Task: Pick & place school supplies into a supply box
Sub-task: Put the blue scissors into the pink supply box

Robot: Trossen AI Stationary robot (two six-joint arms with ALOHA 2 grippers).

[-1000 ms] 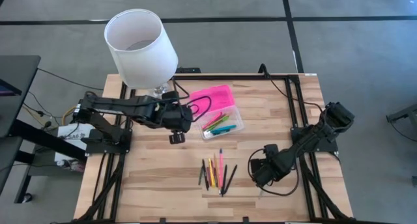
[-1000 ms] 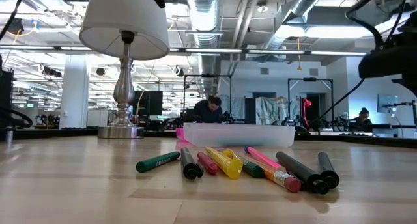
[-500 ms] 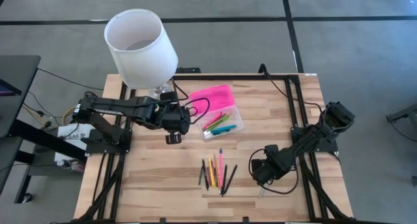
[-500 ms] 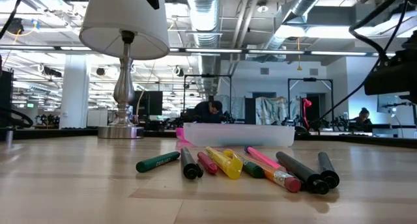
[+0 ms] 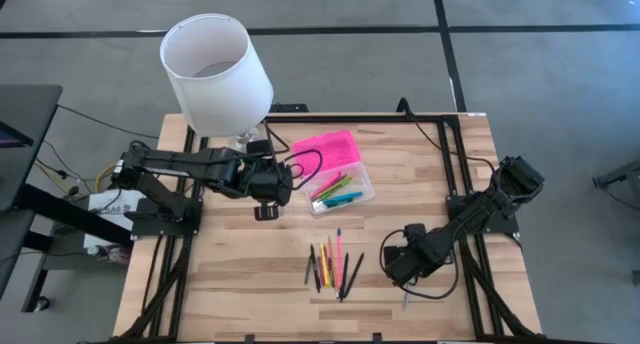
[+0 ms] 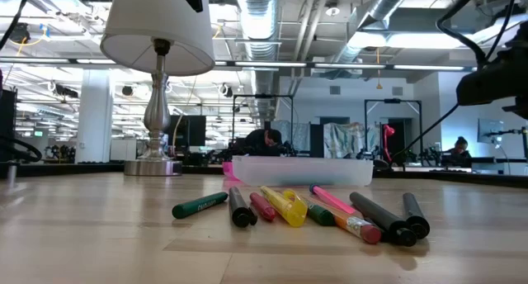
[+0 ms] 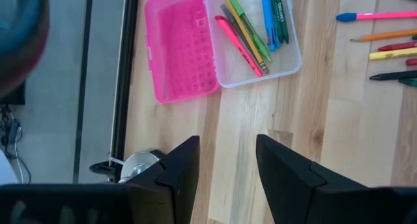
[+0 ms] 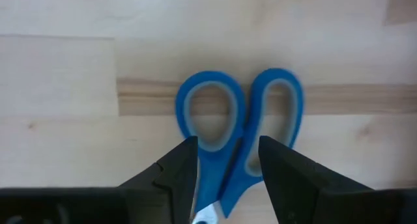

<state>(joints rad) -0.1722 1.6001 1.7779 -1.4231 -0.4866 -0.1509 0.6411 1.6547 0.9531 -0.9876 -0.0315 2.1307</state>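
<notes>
Hanging low over the small blue-handled scissors (image 8: 238,129), the right gripper (image 8: 225,165) has barely moved in the last second; its fingers are partly open, 1 on each side, and nothing is held yet, so a grab seems next. The left gripper (image 7: 225,162), open and empty, has been pulled slightly back from the pink-lidded clear plastic box (image 5: 338,171), where 5 or so pens are kept. More loose pens (image 5: 332,260) are left on the pale wooden table (image 5: 250,274), and a big workshop room is seen behind.

Grey floor (image 5: 540,74), exposed ceiling ducts (image 6: 388,7), white lamp (image 6: 157,36)
</notes>
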